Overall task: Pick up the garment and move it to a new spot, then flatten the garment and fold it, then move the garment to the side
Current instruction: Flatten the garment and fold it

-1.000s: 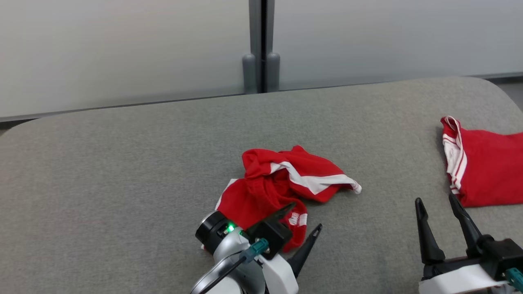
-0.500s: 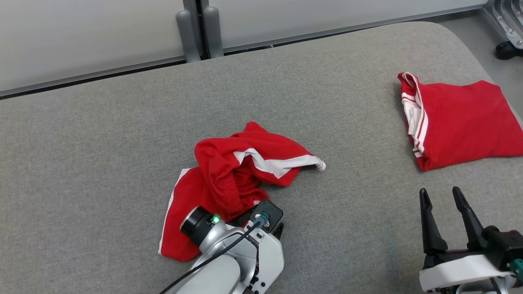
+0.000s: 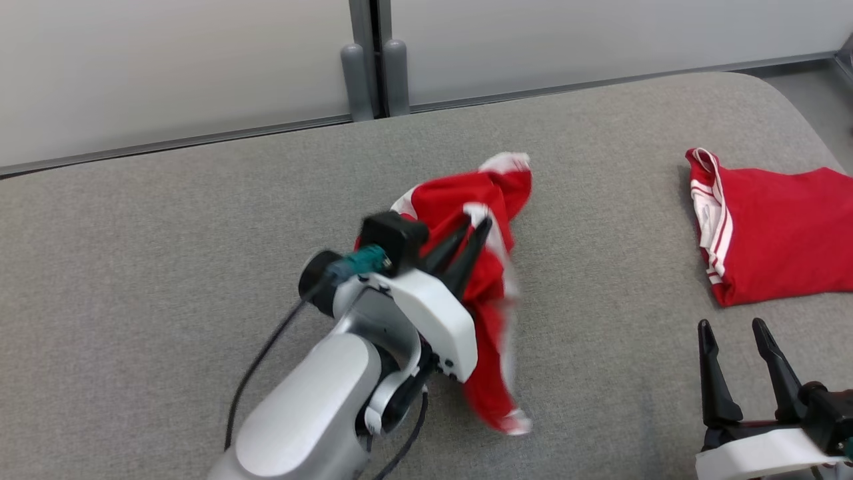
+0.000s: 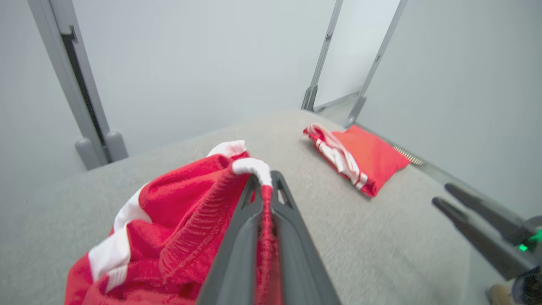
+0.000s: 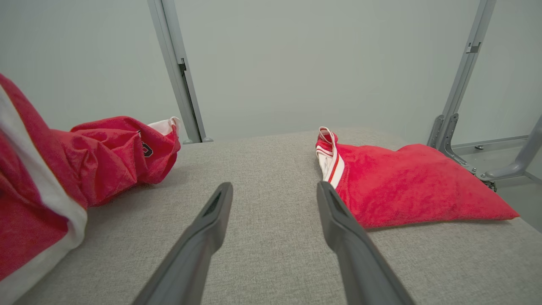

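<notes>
The garment is a crumpled red piece with white stripes, partly lifted off the grey table. My left gripper is shut on a fold of it, and red fabric runs pinched between the two dark fingers in the left wrist view. The rest of the garment hangs and drapes below and to the left of the fingers. From the right wrist camera, the garment bulges at the left. My right gripper stands open at the lower right, nothing between its fingers.
A second red garment with white trim lies folded flat at the table's right side, just beyond my right gripper. The grey padded table ends at a pale wall with a grey post at the back.
My left gripper has closed on the garment and raised it up and back off the table. The head camera has shifted. The right gripper stays open in place.
</notes>
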